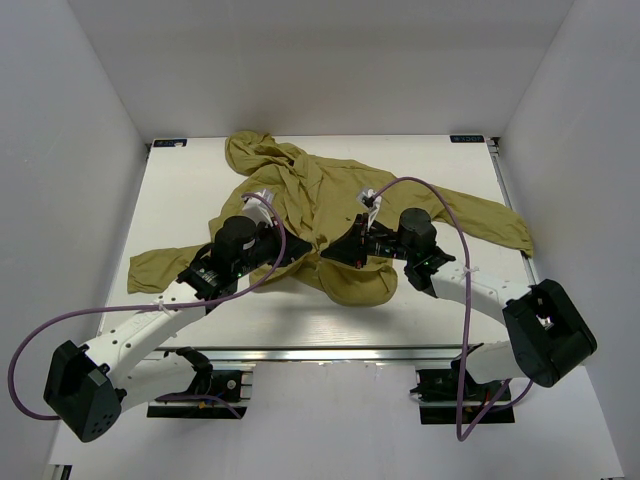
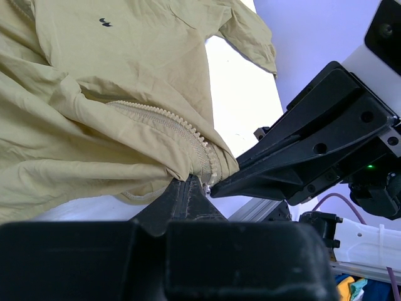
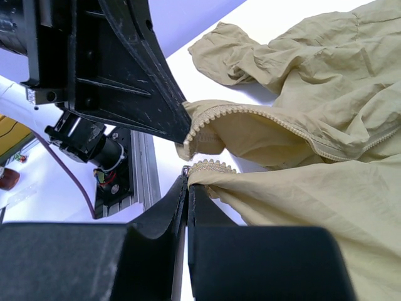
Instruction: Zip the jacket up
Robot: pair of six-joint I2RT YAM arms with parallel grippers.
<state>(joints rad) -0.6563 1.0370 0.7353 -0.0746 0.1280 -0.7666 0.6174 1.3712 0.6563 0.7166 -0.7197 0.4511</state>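
Across the middle of the white table [image 1: 450,170] the olive jacket [image 1: 320,195] lies wrinkled, hood far, sleeves spread left and right. Both arms hide part of its near hem from above. The left gripper [image 2: 188,187] and right gripper [image 3: 187,182] meet there, each with fingers pressed together on a zipper edge [image 2: 169,119]. The fingertips hide where the teeth end. A small dark mark [image 2: 105,22] sits on the front.

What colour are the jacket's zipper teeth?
Zipper teeth: pale cream, lighter than the olive-yellow jacket; clearest in the left wrist view.
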